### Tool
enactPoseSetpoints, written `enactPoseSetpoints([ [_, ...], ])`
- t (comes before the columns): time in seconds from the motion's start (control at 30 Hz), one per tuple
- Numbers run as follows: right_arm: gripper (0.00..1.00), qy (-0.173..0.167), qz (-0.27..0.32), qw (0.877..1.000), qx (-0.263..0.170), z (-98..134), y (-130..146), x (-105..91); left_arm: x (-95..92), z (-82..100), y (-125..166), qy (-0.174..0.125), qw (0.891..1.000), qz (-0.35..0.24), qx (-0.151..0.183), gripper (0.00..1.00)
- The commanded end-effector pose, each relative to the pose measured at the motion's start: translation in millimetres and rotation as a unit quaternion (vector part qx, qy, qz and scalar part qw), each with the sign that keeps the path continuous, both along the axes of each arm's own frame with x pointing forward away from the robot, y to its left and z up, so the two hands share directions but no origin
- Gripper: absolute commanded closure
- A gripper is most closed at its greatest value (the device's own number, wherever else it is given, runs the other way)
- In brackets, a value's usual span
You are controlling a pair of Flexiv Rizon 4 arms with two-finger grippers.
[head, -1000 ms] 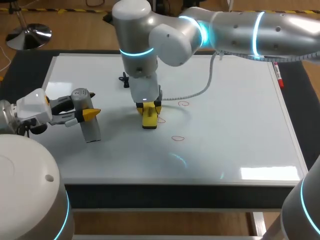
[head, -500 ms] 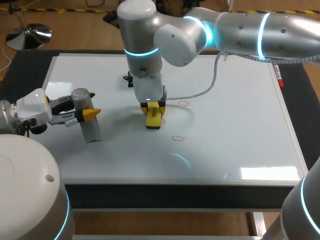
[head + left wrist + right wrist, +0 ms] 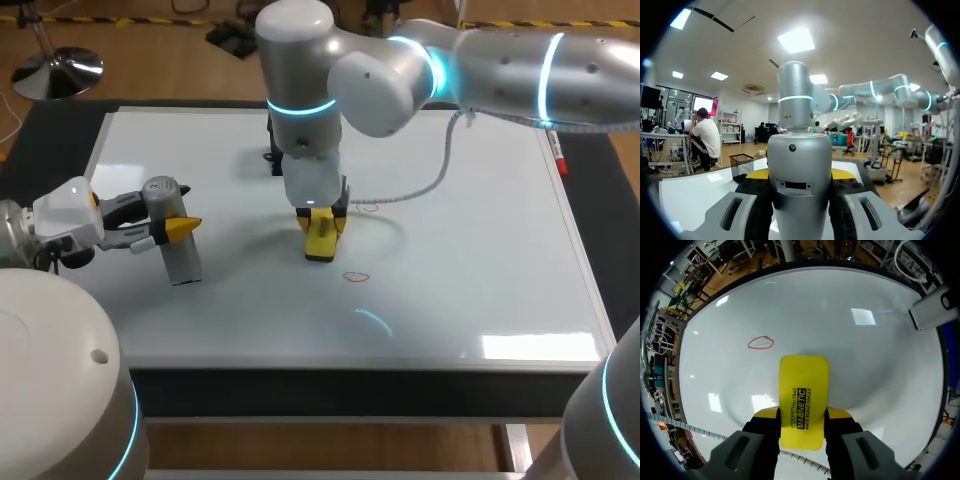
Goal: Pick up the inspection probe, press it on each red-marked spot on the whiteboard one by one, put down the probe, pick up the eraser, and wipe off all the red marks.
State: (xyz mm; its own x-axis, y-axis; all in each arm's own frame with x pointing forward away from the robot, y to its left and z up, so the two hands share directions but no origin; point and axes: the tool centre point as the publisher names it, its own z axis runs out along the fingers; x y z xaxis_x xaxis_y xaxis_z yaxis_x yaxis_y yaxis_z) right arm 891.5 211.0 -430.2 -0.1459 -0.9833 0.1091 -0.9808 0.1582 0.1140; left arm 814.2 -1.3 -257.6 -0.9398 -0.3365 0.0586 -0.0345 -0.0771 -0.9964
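Since a second ago our right arm (image 3: pixel 480 60) has swung to the right over the whiteboard (image 3: pixel 480 250). The eraser (image 3: pixel 320 242) in the right gripper (image 3: pixel 320 225) has slid the same way along the board's middle. A red mark that lay just right of the eraser then no longer shows. The eraser now sits over that spot, so we cannot tell whether the mark is wiped or only covered. Our left arm (image 3: pixel 60 215), the probe (image 3: pixel 180 262) and the other two marks have not shifted.

The right arm comes in from the far right and bends down to the board's middle. Its gripper points straight down, the fingers clamped on the yellow eraser from two sides, and the eraser's lower face is on the board. One red mark (image 3: pixel 356 277) lies just near and right of the eraser, apart from it. Another (image 3: pixel 371 206) lies just far and right of it, right by a grey cable (image 3: pixel 430 180) that hangs from the arm.

The left arm comes in at the near left. The left gripper (image 3: pixel 172 229) is closed around the grey probe, which is held a little tilted over the board's left part, well apart from the eraser. Its lower end hangs clear above the board.

A red pen (image 3: pixel 556 152) lies along the board's right edge, toward the far side.
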Motion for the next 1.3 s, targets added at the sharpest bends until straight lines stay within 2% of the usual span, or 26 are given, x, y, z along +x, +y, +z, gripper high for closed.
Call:
enactPoseSetpoints([
  [0.03,1.0,-0.003,-0.005,1.0,0.0,-5,-11,-2.7,-0.5,1.1,0,0.0,1.0,0.001,0.0,1.0],
  [0.4,1.0,-0.005,-0.018,1.0,-0.003,-2,-20,-7.2,-0.5,1.1,0,0.0,1.0,0.001,0.0,1.0],
  [0.53,1.0,-0.019,-0.028,0.999,0.026,17,-28,-8.7,-0.5,1.1,0,0.0,1.0,0.001,0.0,1.0],
  [0.6,1.0,-0.021,-0.031,0.999,0.039,26,-36,-8.5,-0.5,1.1,0,0.0,1.0,0.001,0.0,1.0],
  [0.77,1.0,-0.035,-0.055,0.998,0.027,40,-61,-6.3,-0.5,1.1,0,0.0,1.0,0.001,0.0,1.0],
  [0.93,1.0,-0.04,-0.088,0.995,0.02,44,-94,-6.1,-0.5,1.1,0,0.0,1.0,0.001,0.0,1.0],
  [1.13,1.0,-0.045,-0.137,0.99,0.003,51,-139,-14.9,-0.5,1.1,0,0.0,1.0,0.001,0.0,1.0],
  [1.2,1.0,-0.045,-0.139,0.989,-0.003,52,-145,-17.1,-0.5,1.1,0,0.0,1.0,0.001,0.0,1.0],
  [1.3,1.0,-0.042,-0.12,0.992,-0.012,51,-133,-18.3,-0.5,1.1,0,0.0,1.0,0.001,0.0,1.0],
])
